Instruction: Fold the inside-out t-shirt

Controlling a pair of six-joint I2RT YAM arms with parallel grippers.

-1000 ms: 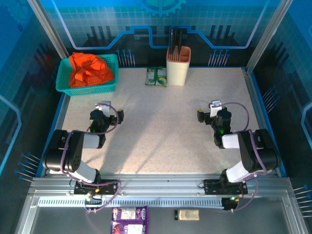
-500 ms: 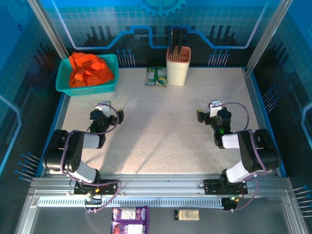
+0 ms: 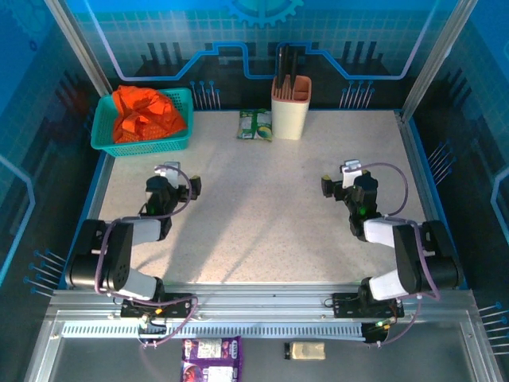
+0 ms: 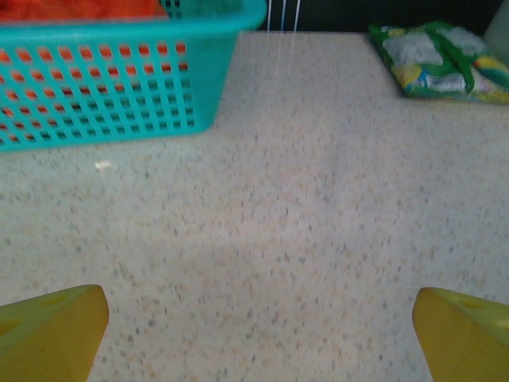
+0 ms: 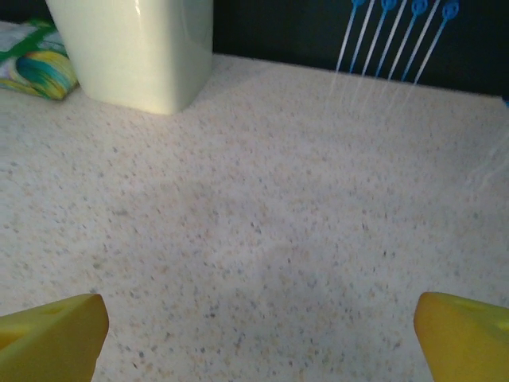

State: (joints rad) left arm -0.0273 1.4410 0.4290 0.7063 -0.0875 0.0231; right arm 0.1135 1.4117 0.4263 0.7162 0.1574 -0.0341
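Left wrist view: the left jaws stand wide open over the table (image 4: 302,239) and hold nothing. The inside-out t-shirt (image 3: 141,111) lies crumpled in the teal basket (image 3: 151,143), ahead and left of them. The right jaws are also wide open and empty.

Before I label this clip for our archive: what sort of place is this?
Likely a robot test cell: two arms bolted to a speckled table, blue panels around, a teal basket holding the orange t-shirt.
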